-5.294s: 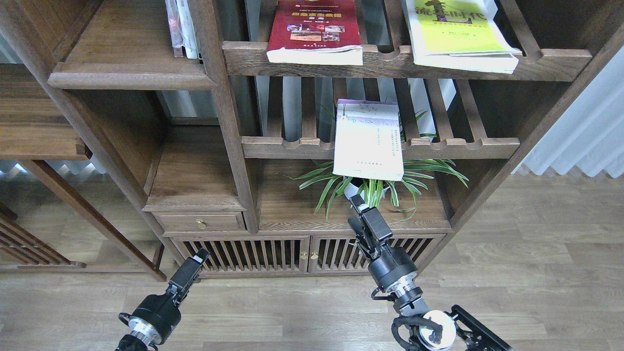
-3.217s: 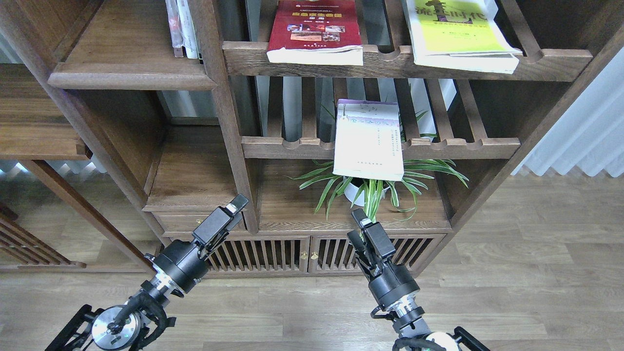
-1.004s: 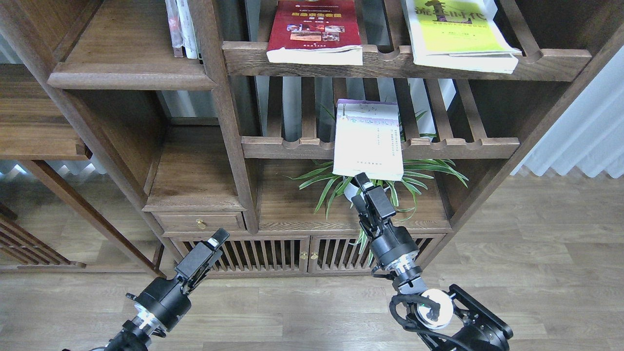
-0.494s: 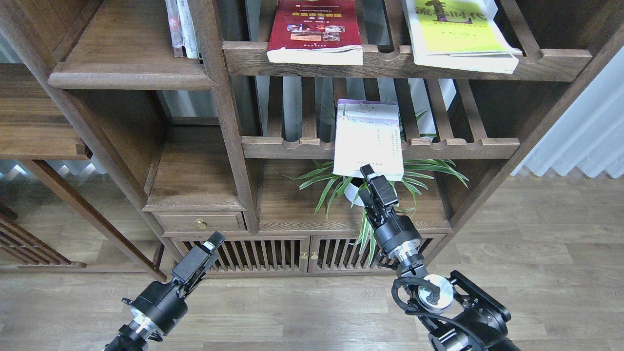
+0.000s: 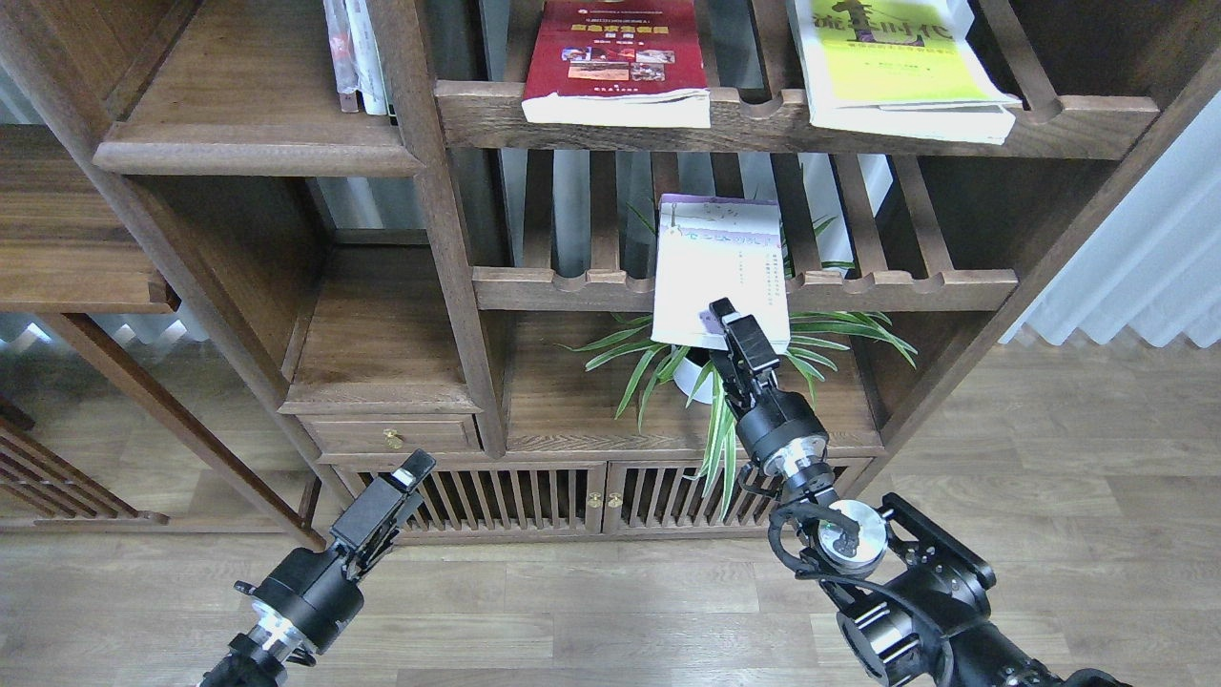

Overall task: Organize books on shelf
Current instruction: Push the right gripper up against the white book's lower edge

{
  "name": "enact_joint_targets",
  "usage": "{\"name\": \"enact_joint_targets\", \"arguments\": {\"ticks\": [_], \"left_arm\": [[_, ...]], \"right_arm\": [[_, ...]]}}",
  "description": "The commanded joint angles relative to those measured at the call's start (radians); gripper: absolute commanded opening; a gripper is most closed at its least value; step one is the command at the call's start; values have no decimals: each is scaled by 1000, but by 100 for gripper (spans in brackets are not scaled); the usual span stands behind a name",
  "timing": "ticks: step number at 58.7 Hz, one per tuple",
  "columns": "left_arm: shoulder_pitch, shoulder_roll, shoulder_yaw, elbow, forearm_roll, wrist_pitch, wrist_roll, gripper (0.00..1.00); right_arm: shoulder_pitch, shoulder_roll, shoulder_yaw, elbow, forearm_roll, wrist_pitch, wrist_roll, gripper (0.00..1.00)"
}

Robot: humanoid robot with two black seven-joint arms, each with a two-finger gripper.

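our right gripper [image 5: 717, 317] reaches up to the near edge of the white paperback with a lavender band [image 5: 720, 272], which overhangs the slatted rack [image 5: 887, 286]; whether its fingers are pinching the book we cannot tell. our left gripper [image 5: 412, 470] hangs low by the cabinet doors [image 5: 496, 496], seemingly pressed together.
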Motion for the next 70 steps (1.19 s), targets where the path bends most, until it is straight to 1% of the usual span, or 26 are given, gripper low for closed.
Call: {"name": "enact_joint_targets", "arguments": {"ticks": [1,6,8,9,10,11,12,14,15,16,18,22,24,26,27,28,33,36,38,41,60,65,70], "left_arm": [[1,0,0,0,1,0,0,100],[1,0,0,0,0,0,0,100],[1,0,0,0,1,0,0,100],[1,0,0,0,1,0,0,100],[1,0,0,0,1,0,0,100],[1,0,0,0,1,0,0,100],[2,0,0,1,1,0,0,100],[2,0,0,0,1,0,0,100],[5,0,0,1,3,0,0,100],[5,0,0,2,3,0,0,100],[8,0,0,5,3,0,2,100],[10,0,0,6,3,0,2,100],[11,0,0,6,3,0,2,100],[13,0,0,6,1,0,2,100],[13,0,0,6,1,0,2,100],[13,0,0,8,1,0,2,100],[16,0,3,8,1,0,2,100],[16,0,3,11,1,0,2,100],[16,0,5,12,1,0,2,100],[16,0,5,14,1,0,2,100],[16,0,15,12,1,0,5,100],[14,0,14,12,1,0,3,100],[14,0,14,12,1,0,3,100]], "right_arm": [[15,0,1,-1,-2,-18,0,98],[17,0,3,-1,-2,-24,0,94],[17,0,3,-1,-2,-24,1,90],[17,0,7,0,0,-23,8,81],[17,0,9,0,0,-23,12,77],[17,0,9,0,0,-23,15,76],[17,0,10,0,0,-23,21,72],[15,0,10,0,0,-23,28,69],[15,0,10,0,0,-21,34,64],[15,0,9,0,0,-20,35,63],[14,0,3,0,-1,-14,38,55],[12,0,-2,2,-3,-11,38,48],[8,0,-3,5,-6,-8,37,41],[5,0,-5,8,-9,-4,37,37],[-1,0,-6,11,-11,-1,37,32],[-3,0,-6,11,-11,2,37,31],[-38,0,-45,35,-20,42,35,17],[-57,0,-68,66,-29,87,34,7],[-67,0,-74,77,-32,110,31,5],[-81,0,-80,86,-34,130,26,4],[-77,0,-66,86,-35,130,31,4],[-84,0,-71,109,-35,130,31,3],[-112,0,-65,173,-34,130,35,3]]}}
